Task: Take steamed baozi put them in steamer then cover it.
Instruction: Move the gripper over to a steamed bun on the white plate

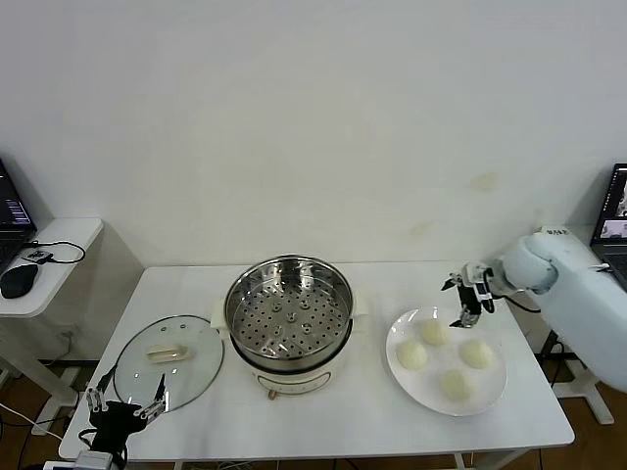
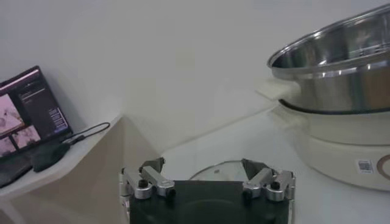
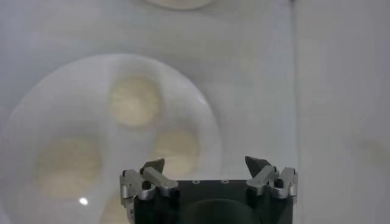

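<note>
Right pincer point(image 1: 461, 303), spread wide, hovers over plate's point(image 1: 495, 394) far rim above baozi point(image 1: 433, 332).

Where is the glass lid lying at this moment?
In the head view, the glass lid lies flat on the table's left side, beside the steamer, just beyond the left end effector.

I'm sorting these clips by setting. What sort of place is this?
Probably a lab or office test area, not a kitchen: a plain white table against a bare wall, laptops on side desks, and a steamer staged beside a plate of baozi.
</note>
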Robot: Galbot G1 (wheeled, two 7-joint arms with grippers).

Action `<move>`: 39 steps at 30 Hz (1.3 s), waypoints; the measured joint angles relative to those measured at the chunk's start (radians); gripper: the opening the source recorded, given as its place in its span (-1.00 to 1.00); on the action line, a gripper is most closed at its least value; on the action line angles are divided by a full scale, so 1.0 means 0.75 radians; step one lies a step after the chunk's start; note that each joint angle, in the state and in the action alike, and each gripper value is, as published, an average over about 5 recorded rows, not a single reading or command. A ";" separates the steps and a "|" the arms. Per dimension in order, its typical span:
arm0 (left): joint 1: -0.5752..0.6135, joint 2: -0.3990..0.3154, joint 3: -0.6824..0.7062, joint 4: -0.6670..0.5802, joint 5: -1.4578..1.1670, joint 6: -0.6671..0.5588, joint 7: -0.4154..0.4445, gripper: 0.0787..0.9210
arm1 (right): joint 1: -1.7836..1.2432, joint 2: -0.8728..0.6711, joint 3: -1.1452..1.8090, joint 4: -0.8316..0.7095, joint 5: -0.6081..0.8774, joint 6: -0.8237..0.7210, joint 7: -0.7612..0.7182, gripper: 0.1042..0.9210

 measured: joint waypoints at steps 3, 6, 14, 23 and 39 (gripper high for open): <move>0.001 -0.006 0.001 0.006 0.005 0.000 -0.001 0.77 | 0.006 0.035 -0.015 -0.055 -0.020 0.018 -0.010 0.76; 0.000 -0.005 0.001 0.014 0.010 0.000 -0.003 0.77 | 0.006 0.067 -0.021 -0.105 -0.038 0.027 -0.012 0.76; -0.005 -0.004 0.011 0.035 0.023 0.001 -0.001 0.77 | -0.016 0.129 -0.027 -0.187 -0.074 0.038 -0.003 0.76; -0.021 -0.005 0.023 0.066 0.036 0.002 0.003 0.77 | -0.033 0.172 -0.028 -0.255 -0.095 0.041 0.034 0.76; -0.042 -0.009 0.028 0.107 0.048 0.002 0.006 0.77 | -0.035 0.223 -0.027 -0.351 -0.070 0.035 0.067 0.50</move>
